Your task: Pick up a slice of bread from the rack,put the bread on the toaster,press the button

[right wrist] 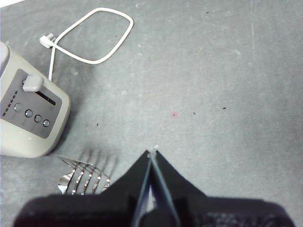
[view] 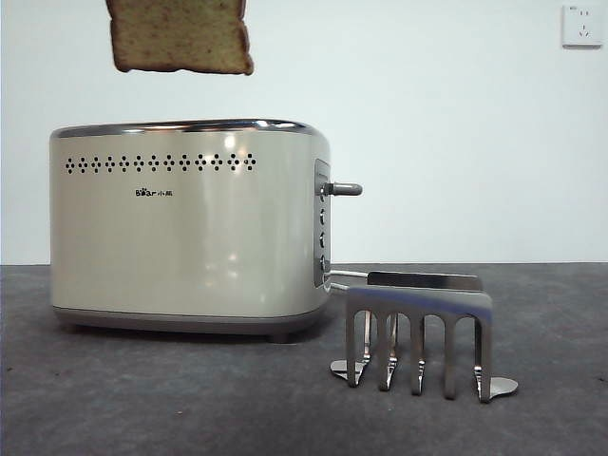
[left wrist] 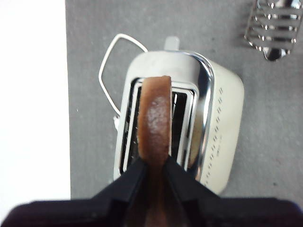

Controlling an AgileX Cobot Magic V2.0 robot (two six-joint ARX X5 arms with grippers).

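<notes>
Here, left gripper (left wrist: 154, 165): poised high above the toaster, its two black fingers (left wrist: 125, 182) clamped on the slice of bread, one on each flat face, the slice held on edge.
Right gripper (right wrist: 152, 156): hangs over bare grey surface to the right of the toaster, fingers pressed together with nothing between them.
Slice of bread (view: 180, 36): a flat slice with speckled yellow-green crumb and dark brown crust, in the air above the left half of the toaster and clear of its rim; in the left wrist view its crust edge lines up over a slot.
Cut off: the front view crops the top of the slice and shows neither gripper; in the left wrist view the slice's held end blurs between the fingers.
Toaster (view: 190, 228): a big cream-coloured box with rounded corners, chrome top rim, a row of dot perforations and a small logo; grey lever (view: 342, 189) and round buttons on its right end.
Slots (left wrist: 182, 120): two long openings with wire guides; their depths are too dark to read.
Rack (view: 418, 332): a small shiny silver metal comb of upright prongs on flat feet, near and right of the toaster, no slice in it.
Cable (right wrist: 90, 35): white, looped on the surface beyond the toaster.
Surface (view: 142, 399): matt dark grey, finely speckled.
Wall socket (view: 581, 26): white, upper right.
</notes>
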